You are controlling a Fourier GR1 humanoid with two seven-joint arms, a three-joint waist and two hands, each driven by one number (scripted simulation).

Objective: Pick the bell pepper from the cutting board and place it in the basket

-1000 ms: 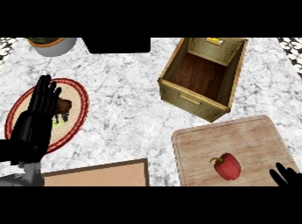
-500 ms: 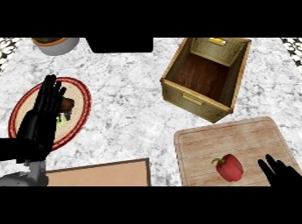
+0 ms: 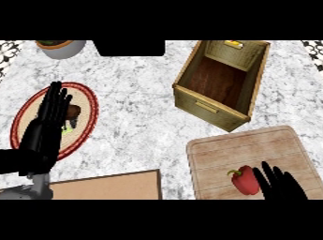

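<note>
A red bell pepper (image 3: 245, 180) with a green stem lies on the wooden cutting board (image 3: 246, 145) at the lower right. My right hand (image 3: 281, 183) comes in from the bottom edge just right of the pepper, fingers straight and open, its nearest finger at the pepper's side. The wooden basket (image 3: 250, 104) stands beyond the board, at the upper right, its inside dark brown. My left hand (image 3: 45, 133) rests open at the left, fingers up, over a red-rimmed plate (image 3: 88, 123).
A small brown item (image 3: 72, 114) lies on the plate, partly behind the left hand. A grey plant pot sits at the top left. A brown board's edge (image 3: 105, 184) runs along the bottom left. A dark block (image 3: 129, 47) sits at the top centre.
My right hand has come up from the bottom right corner and leftward, ending beside the pepper. The left hand has barely shifted.
</note>
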